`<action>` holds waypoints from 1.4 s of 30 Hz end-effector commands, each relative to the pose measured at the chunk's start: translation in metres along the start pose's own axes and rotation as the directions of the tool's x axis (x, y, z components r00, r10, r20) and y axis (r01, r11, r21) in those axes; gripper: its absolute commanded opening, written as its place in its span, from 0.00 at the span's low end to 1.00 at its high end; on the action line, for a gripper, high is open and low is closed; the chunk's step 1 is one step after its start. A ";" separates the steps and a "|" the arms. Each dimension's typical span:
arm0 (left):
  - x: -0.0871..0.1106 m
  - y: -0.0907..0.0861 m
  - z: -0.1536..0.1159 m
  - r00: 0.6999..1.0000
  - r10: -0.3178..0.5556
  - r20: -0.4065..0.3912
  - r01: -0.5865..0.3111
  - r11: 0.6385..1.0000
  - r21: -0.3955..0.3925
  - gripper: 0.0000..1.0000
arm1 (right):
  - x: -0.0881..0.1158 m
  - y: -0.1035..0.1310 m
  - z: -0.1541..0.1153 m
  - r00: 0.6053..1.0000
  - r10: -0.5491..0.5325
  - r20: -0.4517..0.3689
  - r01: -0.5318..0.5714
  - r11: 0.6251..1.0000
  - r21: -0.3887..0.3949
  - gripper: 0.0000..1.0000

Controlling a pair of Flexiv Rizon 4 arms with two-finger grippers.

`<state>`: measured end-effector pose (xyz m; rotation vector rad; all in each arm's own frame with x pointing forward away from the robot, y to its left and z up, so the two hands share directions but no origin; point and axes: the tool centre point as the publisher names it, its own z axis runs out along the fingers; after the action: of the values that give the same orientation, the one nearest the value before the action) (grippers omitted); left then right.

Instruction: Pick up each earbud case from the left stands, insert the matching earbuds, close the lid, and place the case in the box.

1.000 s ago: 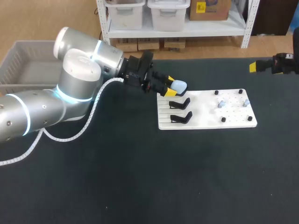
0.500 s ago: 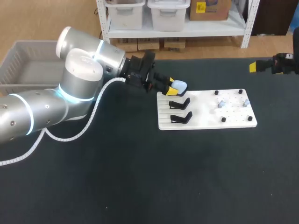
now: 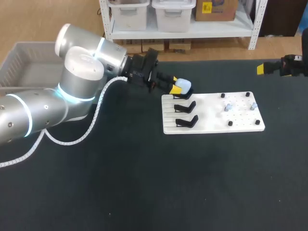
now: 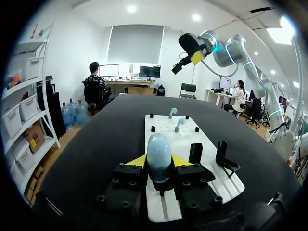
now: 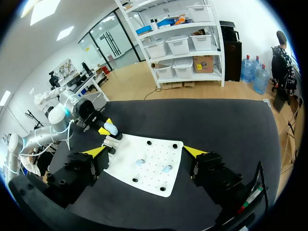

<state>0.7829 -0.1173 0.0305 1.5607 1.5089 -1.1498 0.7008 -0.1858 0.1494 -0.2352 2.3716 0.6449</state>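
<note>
Pressure from both sides holds the pale case [image 4: 159, 147] clamped in our left gripper [image 4: 159, 161] over the white board [image 3: 243, 118], ready for lifting, while our right gripper [image 5: 144, 151] hangs spread open, well apart.

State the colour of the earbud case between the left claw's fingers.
Pale blue; the earbud case shows best in left wrist view.
</note>
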 end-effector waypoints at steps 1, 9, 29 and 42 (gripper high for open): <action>-0.010 -0.018 -0.021 0.999 0.006 0.031 -0.004 0.999 -0.052 0.00 | 0.000 0.000 0.000 1.000 0.000 0.000 0.000 1.000 0.001 1.00; -0.051 -0.027 -0.060 0.983 0.001 0.186 0.016 0.996 -0.090 0.00 | 0.000 0.000 0.000 1.000 0.000 0.000 0.000 1.000 0.001 1.00; -0.100 -0.051 -0.076 0.953 0.054 0.298 -0.013 0.990 -0.137 0.00 | 0.000 0.000 0.000 1.000 0.000 0.000 0.000 1.000 0.001 1.00; -0.099 -0.052 -0.066 0.943 0.046 0.329 -0.030 0.998 -0.053 0.00 | 0.000 0.000 0.000 1.000 0.000 0.000 0.000 1.000 0.001 1.00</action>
<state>0.7445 -0.0894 0.1545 1.2792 1.2742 -1.2661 0.7009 -0.1858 0.1494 -0.2352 2.3716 0.6451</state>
